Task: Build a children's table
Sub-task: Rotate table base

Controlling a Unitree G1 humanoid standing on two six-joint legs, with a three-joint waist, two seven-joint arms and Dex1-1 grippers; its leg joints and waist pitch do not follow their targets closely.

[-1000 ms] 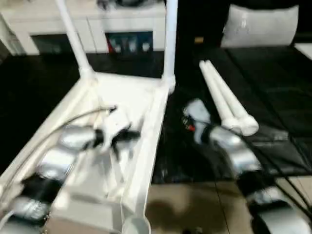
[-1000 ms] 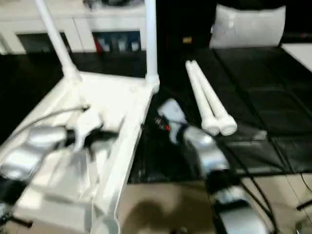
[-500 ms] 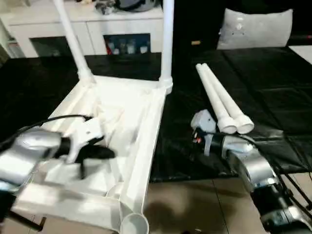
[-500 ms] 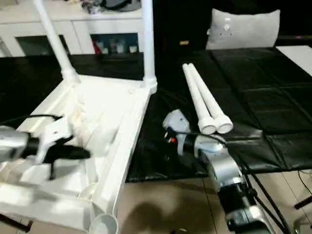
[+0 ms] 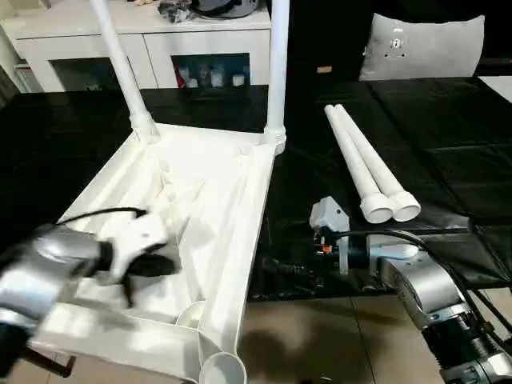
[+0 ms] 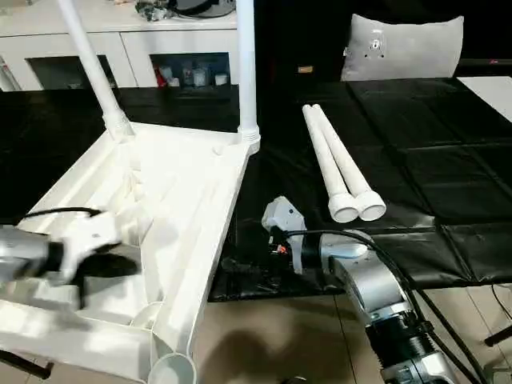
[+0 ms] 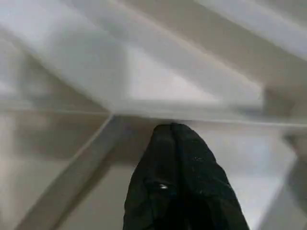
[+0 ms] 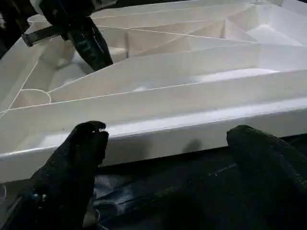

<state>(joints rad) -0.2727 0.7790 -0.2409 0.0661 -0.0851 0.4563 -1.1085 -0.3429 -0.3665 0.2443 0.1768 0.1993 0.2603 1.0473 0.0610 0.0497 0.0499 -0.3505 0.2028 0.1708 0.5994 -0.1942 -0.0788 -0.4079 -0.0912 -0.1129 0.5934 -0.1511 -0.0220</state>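
Standing in upturned tabletop's (image 5: 240,200) far sockets, two legs (image 5: 278,72).

1. White square table top (image 5: 216,172) lies upside down at left centre, ribbed underside up, near corner socket empty
2. Two legs (image 5: 276,72) stand upright in its far corner sockets
3. Two loose legs (image 5: 368,164) lie side by side, touching, at right centre on the black mat
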